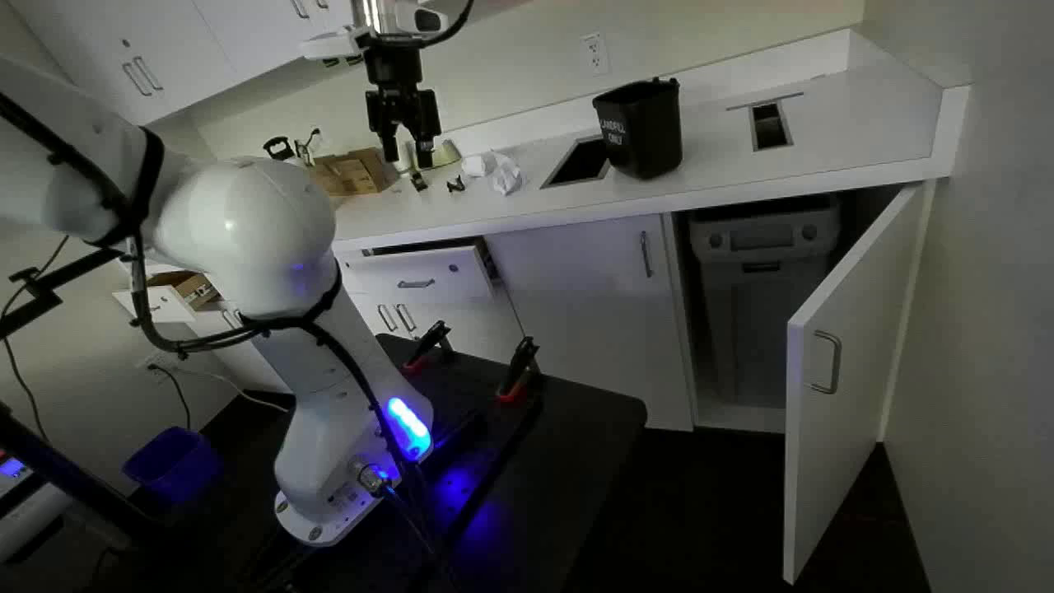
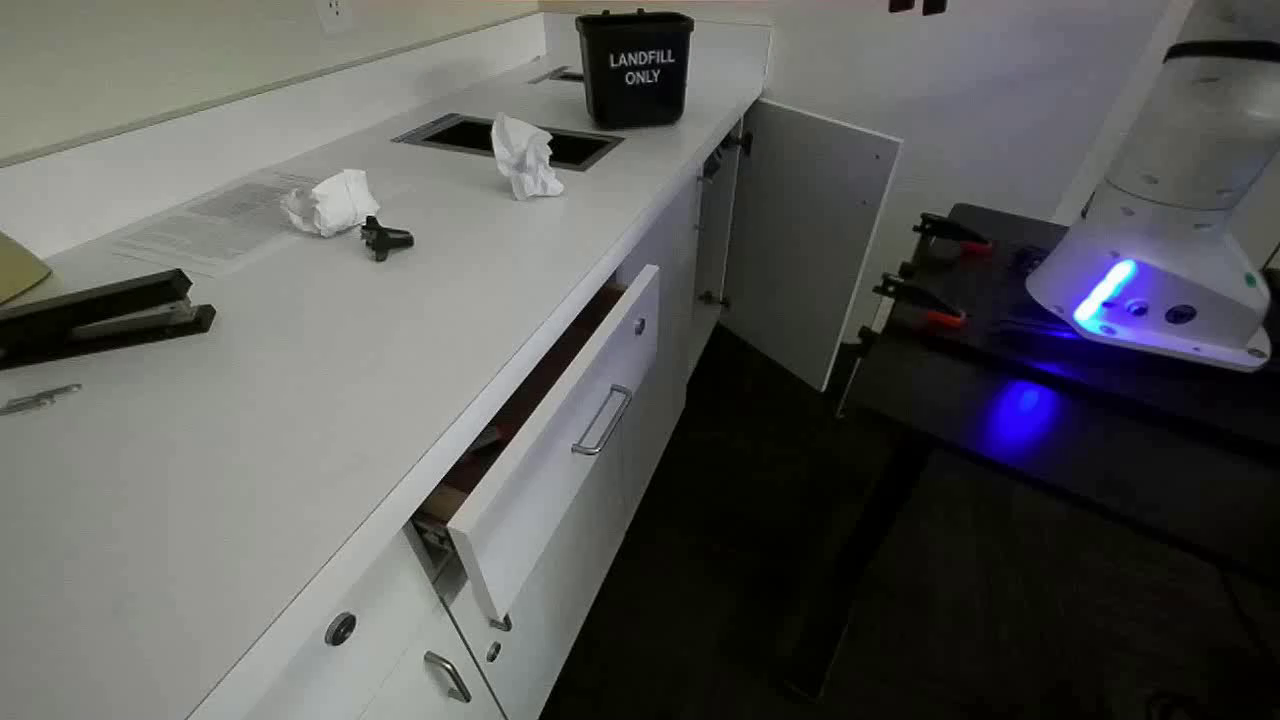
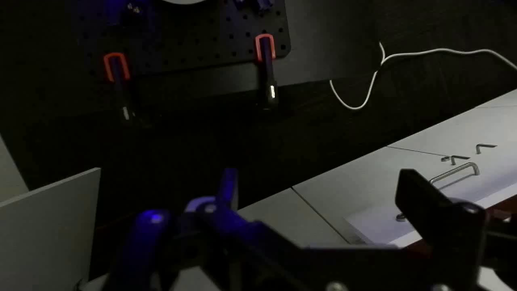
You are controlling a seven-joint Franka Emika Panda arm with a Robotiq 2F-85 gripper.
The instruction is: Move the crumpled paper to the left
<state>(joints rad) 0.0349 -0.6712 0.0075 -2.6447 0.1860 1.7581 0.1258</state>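
Observation:
Two white crumpled papers lie on the white counter. One crumpled paper [image 2: 525,158] stands nearer the counter's front edge, beside a dark opening; it also shows in an exterior view [image 1: 508,176]. The other crumpled paper [image 2: 338,203] lies farther back, touching or close to a small black item; it also shows in an exterior view [image 1: 475,165]. My gripper [image 1: 408,158] is open and empty, pointing down, raised above the counter. In the wrist view my gripper [image 3: 319,173] shows its fingers wide apart with nothing between them. The papers are out of the wrist view.
A black landfill bin [image 2: 637,75] stands on the counter [image 2: 300,400] behind the dark opening [image 2: 470,135]. A stapler [image 2: 100,315], a small black item [image 2: 384,239] and a cardboard box [image 1: 350,173] are on the counter. A drawer [image 2: 560,450] and a cabinet door [image 1: 856,371] stand open.

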